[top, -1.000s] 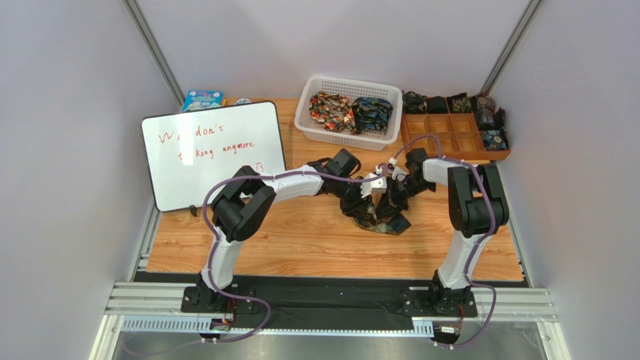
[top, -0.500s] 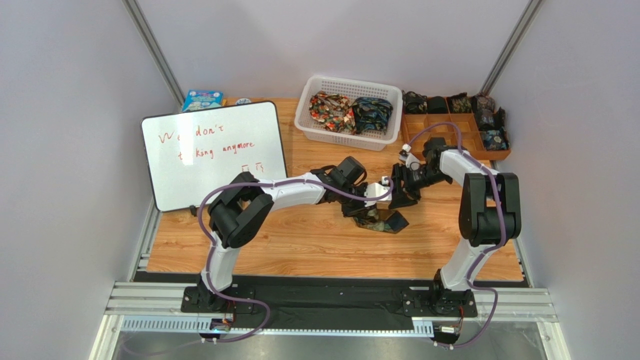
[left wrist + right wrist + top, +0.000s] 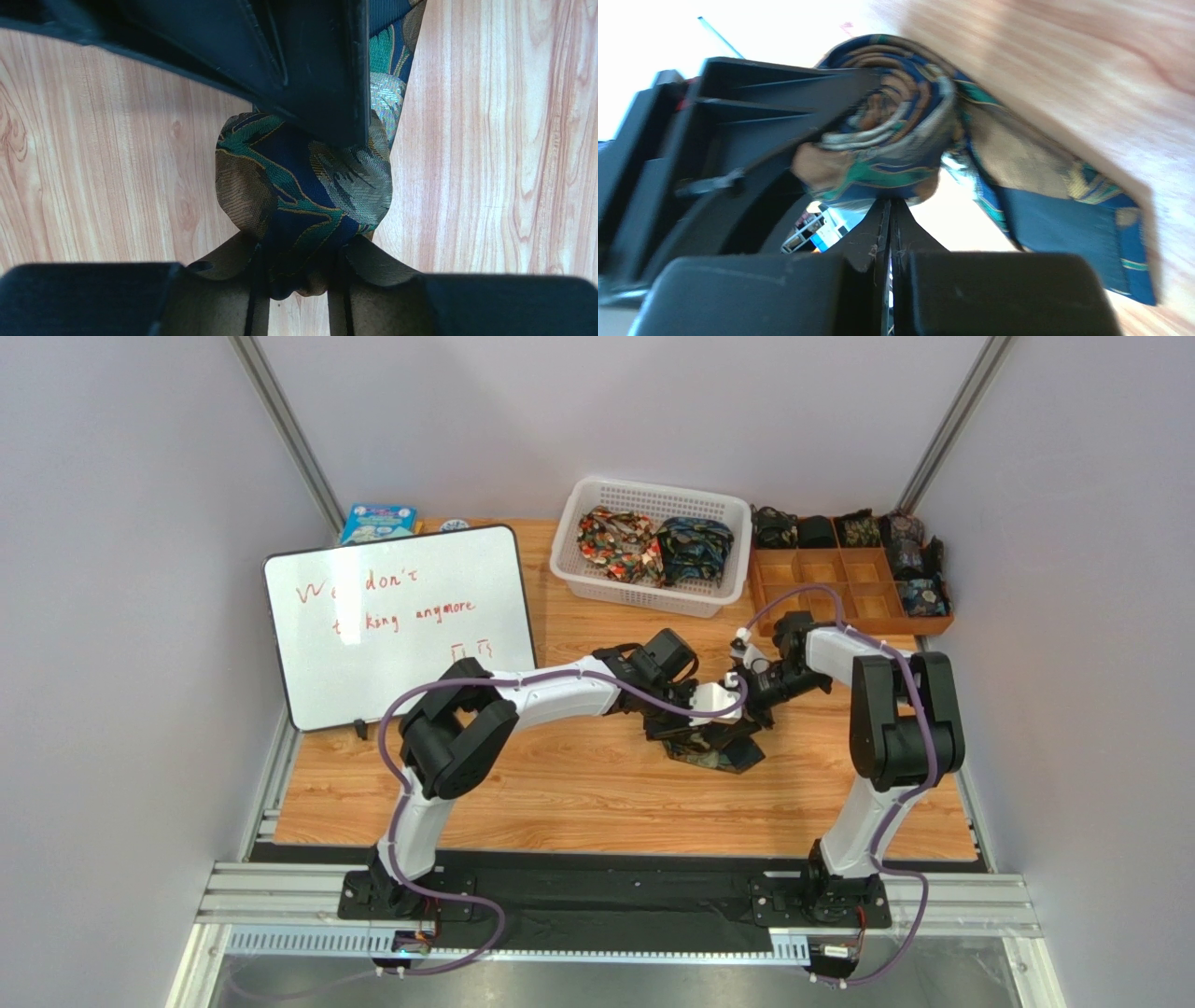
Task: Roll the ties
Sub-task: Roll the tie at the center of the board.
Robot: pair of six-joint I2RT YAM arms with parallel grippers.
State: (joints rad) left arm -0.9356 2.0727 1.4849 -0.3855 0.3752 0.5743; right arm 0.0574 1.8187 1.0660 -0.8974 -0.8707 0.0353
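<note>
A dark tie with green, gold and blue pattern (image 3: 718, 744) lies mid-table, one end wound into a roll (image 3: 302, 182). My left gripper (image 3: 298, 255) is partly closed around that roll, one finger on each side. The right gripper (image 3: 889, 203) comes from the opposite side, its jaws pressed together and touching the roll's (image 3: 892, 119) lower edge. The loose tail (image 3: 1074, 210) runs off flat over the wood. From above, both grippers (image 3: 697, 703) (image 3: 741, 689) meet over the tie. More ties (image 3: 617, 543) lie bunched in the basket.
The white slotted basket (image 3: 568, 546) stands at the back centre. A brown compartment tray (image 3: 842, 585) with small rolls (image 3: 919, 595) is at the back right. A whiteboard (image 3: 400, 623) lies at the left, with a small blue box (image 3: 376, 521) behind it.
The right gripper opened, drew back, then returned and shut at the roll. The left gripper tightened on the roll. The tie's bundle now lies more compact under both grippers.
</note>
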